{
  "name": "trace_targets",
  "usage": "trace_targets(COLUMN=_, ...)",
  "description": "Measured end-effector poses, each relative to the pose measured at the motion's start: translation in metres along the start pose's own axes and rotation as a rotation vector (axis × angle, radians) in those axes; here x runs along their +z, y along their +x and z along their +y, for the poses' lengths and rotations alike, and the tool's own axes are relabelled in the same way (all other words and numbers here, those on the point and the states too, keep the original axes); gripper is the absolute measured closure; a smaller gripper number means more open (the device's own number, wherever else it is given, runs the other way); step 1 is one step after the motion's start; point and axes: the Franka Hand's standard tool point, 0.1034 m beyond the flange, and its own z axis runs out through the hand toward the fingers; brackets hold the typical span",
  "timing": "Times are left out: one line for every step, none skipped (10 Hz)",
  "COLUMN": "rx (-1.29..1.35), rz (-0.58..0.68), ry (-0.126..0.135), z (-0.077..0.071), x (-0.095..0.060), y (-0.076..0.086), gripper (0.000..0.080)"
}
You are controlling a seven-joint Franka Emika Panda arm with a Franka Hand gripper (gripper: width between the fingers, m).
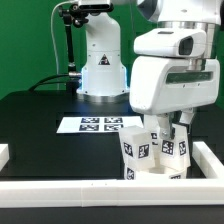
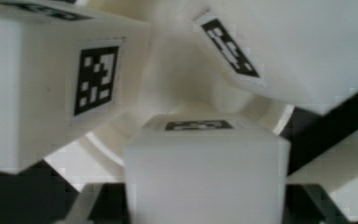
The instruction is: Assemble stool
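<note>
The stool's white parts stand at the table's front in the exterior view. The round seat (image 1: 150,172) lies low, with tagged block legs (image 1: 135,150) standing up from it. My gripper (image 1: 166,135) reaches down among them. In the wrist view my gripper (image 2: 202,205) is shut on one white leg (image 2: 202,165) with a small tag on its end. Its dark fingers (image 2: 91,200) press that leg's two sides. Two other tagged legs stand beyond it, one (image 2: 60,85) to one side and one (image 2: 247,50) tilted across. The seat's pale surface (image 2: 167,95) shows between them.
The marker board (image 1: 98,124) lies flat on the black table behind the stool parts. Long white rim bars run along the front edge (image 1: 80,188) and the exterior view's right (image 1: 212,158). The arm's base (image 1: 100,70) stands at the back.
</note>
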Motion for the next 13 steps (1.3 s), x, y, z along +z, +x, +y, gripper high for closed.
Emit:
trace_targets(rx=0.069, rz=0.001, ry=0.001, z=-0.0001, x=0.0, y=0.0001, gripper=0.0459)
trace_targets(rx=0.15, rz=0.0, ry=0.001, z=0.0, x=0.0001, y=-0.0001, gripper=0.0459)
trace_targets(rx=0.217, rz=-0.005, ry=0.007, z=0.0004, x=0.0002, y=-0.0014, gripper=0.0459)
trace_targets(rx=0.363, rz=-0.026, ry=0.033, z=0.0018, x=0.0, y=-0.0052, gripper=0.0459)
trace_targets(rx=0.51, rz=-0.035, ry=0.049, z=0.0031, x=-0.0001, y=-0.0065, gripper=0.0459)
trace_targets(rx=0.636, rz=-0.038, ry=0.071, z=0.0027, x=-0.0002, y=-0.0073, gripper=0.0459)
trace_targets(rx=0.758, rz=-0.034, ry=0.09, z=0.0041, x=-0.0011, y=-0.0067, gripper=0.0459)
trace_targets(rx=0.837, rz=-0.031, ry=0.096, z=0.0061, x=-0.0008, y=-0.0074, gripper=0.0459)
trace_targets(rx=0.954, rz=-0.025, ry=0.087, z=0.0066, x=0.0005, y=-0.0058, gripper=0.0459)
trace_targets(rx=1.023, rz=-0.028, ry=0.087, z=0.006, x=0.0007, y=-0.0055, gripper=0.0459)
trace_targets(rx=1.106, rz=-0.032, ry=0.086, z=0.006, x=0.0007, y=-0.0055, gripper=0.0459)
trace_targets(rx=1.176, rz=-0.035, ry=0.086, z=0.0059, x=0.0007, y=-0.0055, gripper=0.0459)
trace_targets(rx=1.24, rz=-0.038, ry=0.085, z=0.0058, x=0.0007, y=-0.0055, gripper=0.0459)
